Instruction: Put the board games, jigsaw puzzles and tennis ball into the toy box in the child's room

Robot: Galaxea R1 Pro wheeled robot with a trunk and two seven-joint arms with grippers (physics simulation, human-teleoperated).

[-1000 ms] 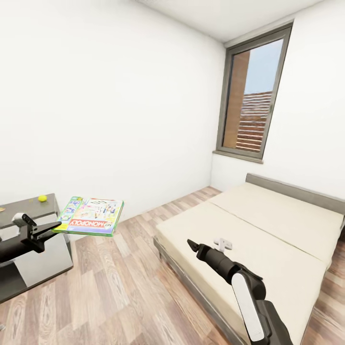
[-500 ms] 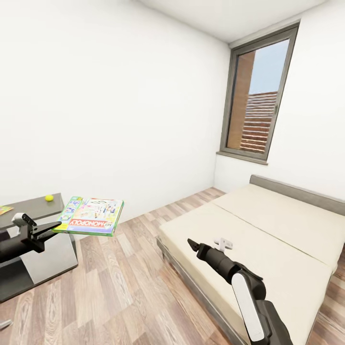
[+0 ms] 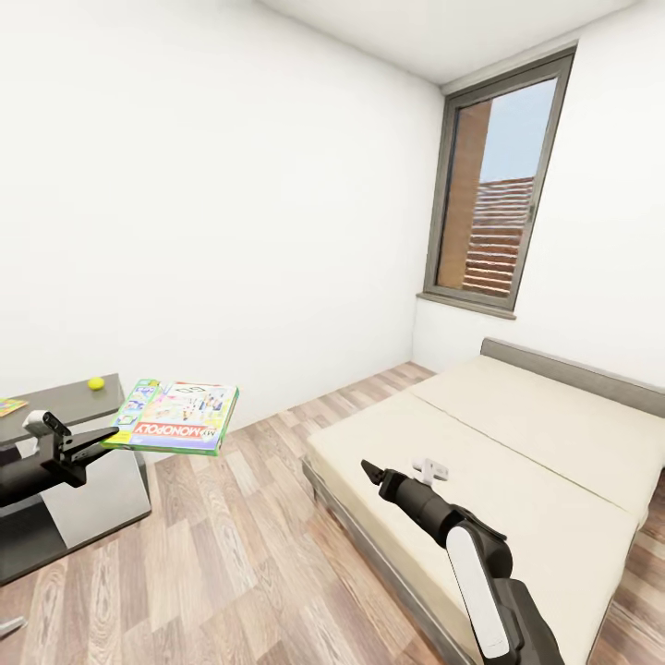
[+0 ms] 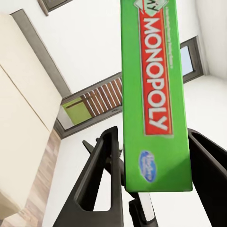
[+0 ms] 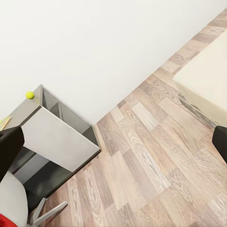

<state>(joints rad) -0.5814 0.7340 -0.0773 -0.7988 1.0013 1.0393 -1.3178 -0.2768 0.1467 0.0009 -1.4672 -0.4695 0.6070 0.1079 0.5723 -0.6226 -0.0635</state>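
- We hold the Monopoly board game (image 3: pixel 174 417) in our left end effector (image 3: pixel 100 441), whose fingers (image 4: pixel 106 175) pinch one edge of the box so that it sticks out flat towards the worktop (image 3: pixel 65 399); in the left wrist view the green box edge (image 4: pixel 156 94) sits between the two dark fingers.
- Our right end effector (image 3: pixel 371 472) hangs empty on the side of the box away from the worktop, over the near edge of the bed (image 3: pixel 517 453); its two dark fingertips sit at opposite edges of the right wrist view, so we read it as spread.
- We judge the step in hand to be carrying this game from the bed to the toy box; the tray itself is not in sight.
- Just past the held box, the worktop carries the tennis ball (image 3: pixel 95 382) near its far corner, and a colourful flat corner (image 3: pixel 9 405) shows at the picture's edge, too cropped to name.
- Beyond the worktop are the bare white wall and, further round, the window (image 3: pixel 499 185) above the bed.
- Next we likely need to turn the base further towards the worktop, find the tray, and keep the box level while approaching.
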